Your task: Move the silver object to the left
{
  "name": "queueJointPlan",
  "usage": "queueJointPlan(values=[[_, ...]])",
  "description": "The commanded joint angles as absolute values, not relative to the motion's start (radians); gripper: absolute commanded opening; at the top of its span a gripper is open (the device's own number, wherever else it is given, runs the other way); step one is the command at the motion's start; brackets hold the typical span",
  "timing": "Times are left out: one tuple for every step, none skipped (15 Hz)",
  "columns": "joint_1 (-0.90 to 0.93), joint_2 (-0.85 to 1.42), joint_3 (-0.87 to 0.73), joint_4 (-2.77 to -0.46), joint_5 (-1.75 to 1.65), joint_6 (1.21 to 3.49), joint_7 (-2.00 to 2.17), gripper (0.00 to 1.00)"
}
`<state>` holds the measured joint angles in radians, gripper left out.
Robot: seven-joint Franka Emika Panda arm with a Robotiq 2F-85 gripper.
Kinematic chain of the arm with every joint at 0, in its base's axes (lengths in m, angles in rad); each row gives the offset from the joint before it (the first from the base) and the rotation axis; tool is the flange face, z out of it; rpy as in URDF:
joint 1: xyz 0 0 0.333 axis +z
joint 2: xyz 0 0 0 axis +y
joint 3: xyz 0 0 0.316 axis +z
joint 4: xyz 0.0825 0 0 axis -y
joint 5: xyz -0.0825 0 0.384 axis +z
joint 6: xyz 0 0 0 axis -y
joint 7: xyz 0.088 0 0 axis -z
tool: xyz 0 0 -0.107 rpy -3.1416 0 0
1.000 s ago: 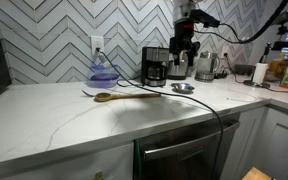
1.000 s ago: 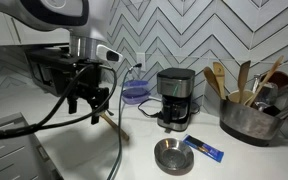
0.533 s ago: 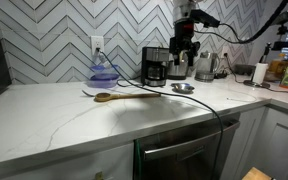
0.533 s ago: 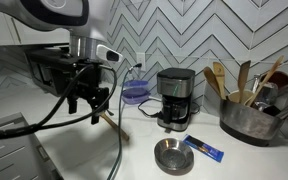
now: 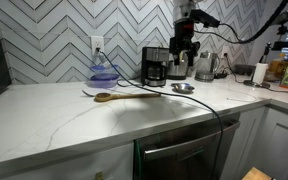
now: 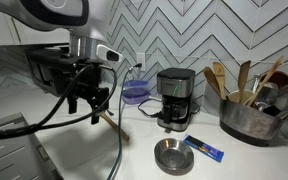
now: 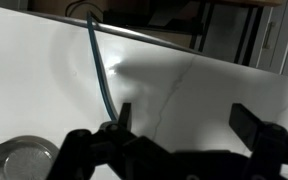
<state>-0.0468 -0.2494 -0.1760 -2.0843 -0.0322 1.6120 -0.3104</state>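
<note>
The silver object is a small shallow shiny metal bowl. It sits on the white counter in both exterior views [image 5: 183, 88] [image 6: 173, 156] and shows at the bottom left corner of the wrist view [image 7: 19, 162]. My gripper [image 5: 183, 56] [image 6: 85, 104] hangs in the air above the counter, open and empty. In the wrist view its dark fingers [image 7: 253, 128] stand wide apart over bare counter [image 7: 189, 115], with the bowl off to the left of them.
A wooden spoon [image 5: 124, 96] lies on the counter. A black coffee maker [image 6: 175, 97], a blue bowl [image 6: 135, 93], a blue packet [image 6: 204, 148], a steel kettle [image 5: 205, 66] and a pot of utensils [image 6: 249, 112] stand around. A dark cable [image 7: 97, 70] crosses the counter.
</note>
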Motion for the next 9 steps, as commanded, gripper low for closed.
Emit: queueJointPlan(values=[[-0.062, -0.239, -0.167, -2.075, -0.021, 1.618, -0.304, 1.00], [-0.067, -0.226, -0.166, -2.069, -0.025, 1.635, -0.272, 1.00], [-0.072, -0.216, -0.163, -2.066, -0.033, 1.662, -0.240, 1.00], [-0.075, -0.206, -0.160, -2.065, -0.041, 1.692, -0.209, 1.00], [-0.078, -0.193, -0.154, -2.065, -0.059, 1.726, -0.173, 1.00], [-0.082, -0.181, -0.147, -2.070, -0.083, 1.769, -0.131, 1.00], [-0.085, -0.169, -0.141, -2.071, -0.103, 1.800, -0.093, 1.00], [-0.088, -0.153, -0.134, -2.072, -0.132, 1.836, -0.051, 1.00], [-0.090, -0.135, -0.128, -2.070, -0.162, 1.861, -0.012, 1.00]])
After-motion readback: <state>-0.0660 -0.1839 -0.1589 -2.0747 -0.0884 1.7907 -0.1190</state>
